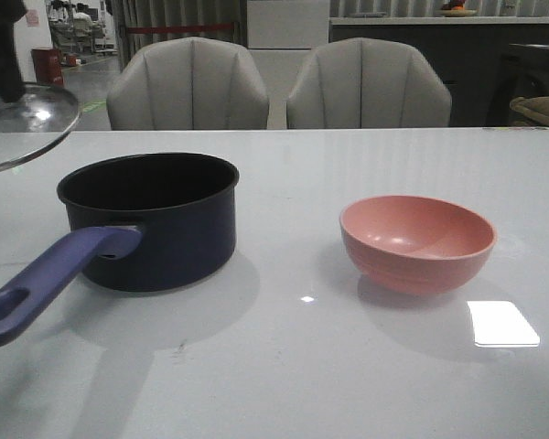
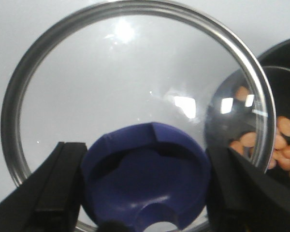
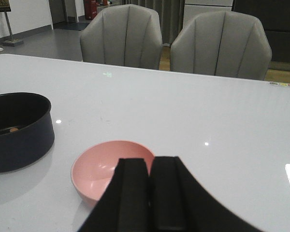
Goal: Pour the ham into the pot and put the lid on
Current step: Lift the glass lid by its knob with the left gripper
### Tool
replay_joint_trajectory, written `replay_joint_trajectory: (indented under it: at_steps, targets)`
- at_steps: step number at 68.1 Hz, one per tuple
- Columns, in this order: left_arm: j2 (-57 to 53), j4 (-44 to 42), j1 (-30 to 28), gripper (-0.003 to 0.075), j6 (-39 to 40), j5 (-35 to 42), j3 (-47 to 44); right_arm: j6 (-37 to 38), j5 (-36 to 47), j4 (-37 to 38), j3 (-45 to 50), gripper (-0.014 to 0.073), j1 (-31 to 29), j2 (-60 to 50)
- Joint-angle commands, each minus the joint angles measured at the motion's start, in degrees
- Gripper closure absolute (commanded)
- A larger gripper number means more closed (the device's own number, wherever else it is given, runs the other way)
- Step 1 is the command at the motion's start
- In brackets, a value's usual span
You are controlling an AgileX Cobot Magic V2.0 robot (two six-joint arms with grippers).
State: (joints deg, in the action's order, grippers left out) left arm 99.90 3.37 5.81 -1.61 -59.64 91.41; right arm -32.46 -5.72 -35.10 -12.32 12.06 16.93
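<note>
- The left gripper [image 2: 144,186] has its black fingers [image 2: 58,188] pressed against both sides of the purple-blue knob [image 2: 145,179] of the lid [image 1: 23,128], which hangs tilted in the air at the far left edge of the front view, up and to the left of the pot [image 1: 151,219].
- The pot stands left of centre on the white table [image 1: 293,384], handle [image 1: 50,279] pointing to the lower left corner.
- Orange ham [image 2: 282,142] pieces lie inside the pot, at the right edge of the left wrist view.
- The pink bowl [image 1: 417,241] sits right of centre, well apart from the pot.
- The right gripper [image 3: 150,193] is held back from the bowl with its fingers pressed together, holding nothing.
</note>
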Motion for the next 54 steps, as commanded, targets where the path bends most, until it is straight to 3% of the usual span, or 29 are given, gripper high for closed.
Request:
replay_joint_trajectory:
  at_steps: [1,26,54]
  targets:
    - [-1.8,1.0,3.9,0.0454,-0.4,0.5,4.5,-0.3,4.1,-0.5,-1.6,0.0467,0.1,0.5]
    - [8.4,1.0,15.5,0.0454,-0.4,-9.3,15.3,-0.3,4.1,-0.5,-1.6,0.0467,0.1,0.5]
    - [14.5,0.9,17.2,0.0454,-0.4,-13.1,21.9,-0.3,4.0,-0.5,-1.6,0.0467,0.1,0.5]
